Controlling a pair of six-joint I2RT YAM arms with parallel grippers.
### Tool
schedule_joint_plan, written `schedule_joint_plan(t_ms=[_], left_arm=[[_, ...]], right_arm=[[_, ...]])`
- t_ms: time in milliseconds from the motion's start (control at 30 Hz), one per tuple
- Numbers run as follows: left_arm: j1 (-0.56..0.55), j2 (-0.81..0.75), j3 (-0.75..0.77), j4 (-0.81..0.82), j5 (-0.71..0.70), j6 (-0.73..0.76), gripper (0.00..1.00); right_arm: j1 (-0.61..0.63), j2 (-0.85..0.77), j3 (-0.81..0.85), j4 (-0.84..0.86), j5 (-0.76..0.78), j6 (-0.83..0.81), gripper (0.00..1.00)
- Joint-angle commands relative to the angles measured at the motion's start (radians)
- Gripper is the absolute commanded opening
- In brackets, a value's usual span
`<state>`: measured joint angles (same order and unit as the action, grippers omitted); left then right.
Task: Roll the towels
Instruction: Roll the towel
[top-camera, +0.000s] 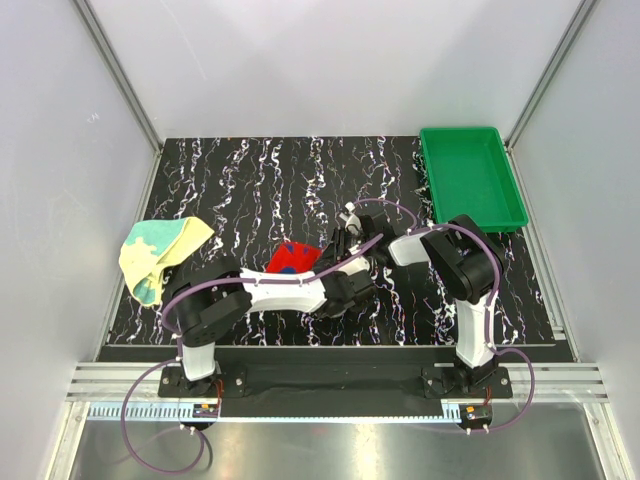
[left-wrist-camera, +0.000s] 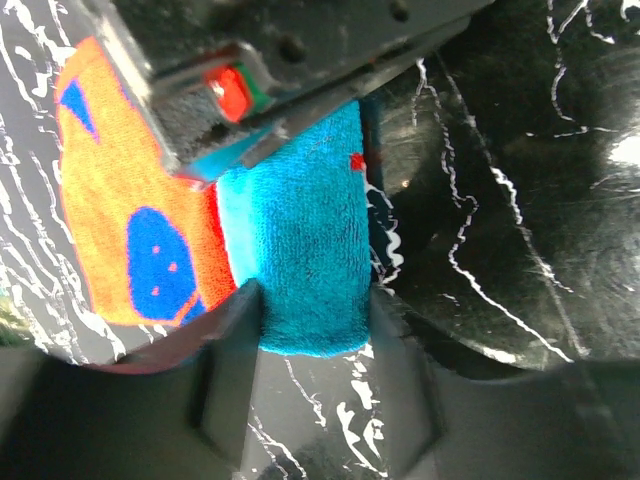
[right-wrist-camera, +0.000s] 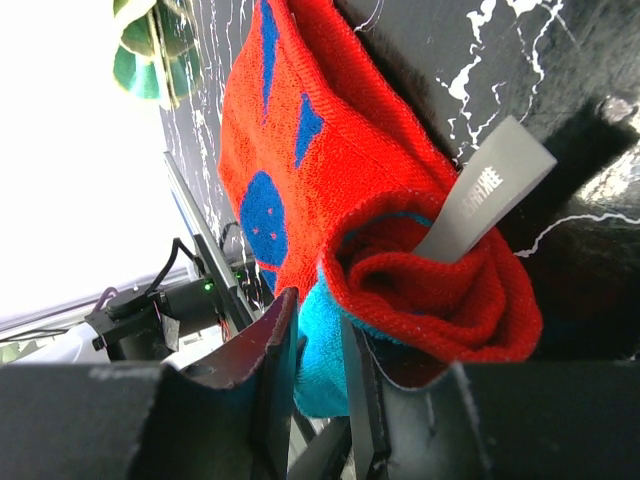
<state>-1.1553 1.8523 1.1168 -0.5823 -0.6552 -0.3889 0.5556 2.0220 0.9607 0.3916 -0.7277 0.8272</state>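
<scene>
The red towel (top-camera: 290, 259) with blue blotches lies mid-mat, partly rolled at its right end. In the left wrist view its roll (left-wrist-camera: 305, 240) shows a teal underside, and my left gripper (left-wrist-camera: 312, 310) grips the roll's end between both fingers. My left gripper (top-camera: 340, 290) reaches in from the near side. In the right wrist view the red roll (right-wrist-camera: 440, 290) curls around a grey label, and my right gripper (right-wrist-camera: 318, 345) is shut on a teal fold of it. My right gripper (top-camera: 347, 238) is at the roll's far side. The yellow towel (top-camera: 160, 252) with teal patches lies crumpled at the mat's left edge.
A green plastic tray (top-camera: 472, 178) stands at the back right corner of the black marbled mat (top-camera: 260, 180). White walls and metal frame posts enclose the mat on three sides. Both arms cross the mat's near middle.
</scene>
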Motion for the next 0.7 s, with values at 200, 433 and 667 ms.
schedule_joint_plan(t_ms=[200,433,667], left_arm=[[-0.011,0.044,-0.057,-0.002,0.100,-0.025,0.20],[-0.009,0.007,-0.075,0.016,0.112,-0.021,0.11],[-0.009,-0.059,-0.107,0.042,0.169,-0.051,0.11]], right_arm=[[0.012,0.017,0.003,-0.161,0.088,-0.046,0.31],[-0.042,-0.045,0.094,-0.375,0.159,-0.157,0.34],[-0.195,-0.052,0.182,-0.496,0.139,-0.212,0.37]])
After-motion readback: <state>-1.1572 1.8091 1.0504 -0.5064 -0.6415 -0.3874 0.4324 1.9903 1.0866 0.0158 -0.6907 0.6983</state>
